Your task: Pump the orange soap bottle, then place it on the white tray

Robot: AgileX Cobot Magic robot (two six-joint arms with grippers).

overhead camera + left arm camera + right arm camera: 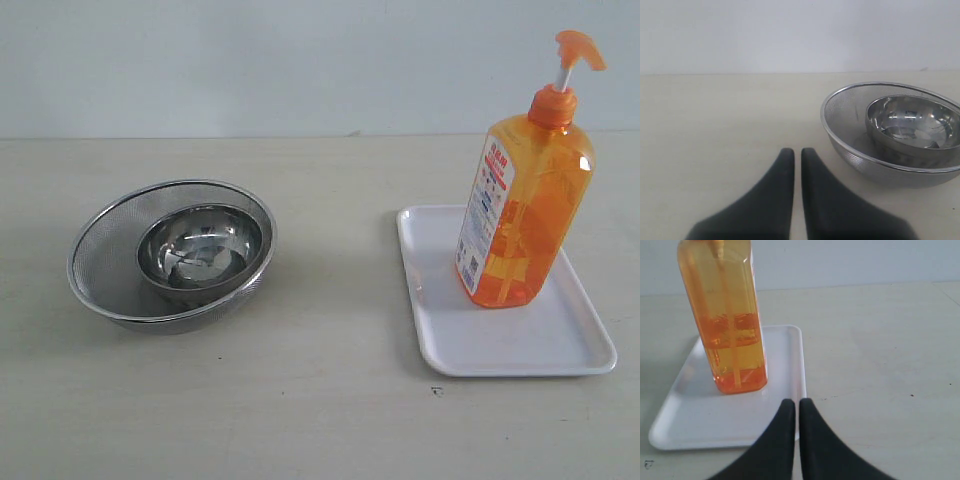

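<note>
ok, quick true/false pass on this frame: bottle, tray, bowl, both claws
1. The orange soap bottle stands upright on the white tray. True.
2. The right claw is clamped on the bottle. False: it is shut on nothing and sits apart from the bottle, at the tray's edge.
3. The steel bowl sits inside the mesh strainer. True.
4. The left claw is spread wide over the strainer. False: it is shut and empty, off to one side of the strainer.
5. The pump head lies loose on the tray. False: it is on top of the bottle, on its stem.
</note>
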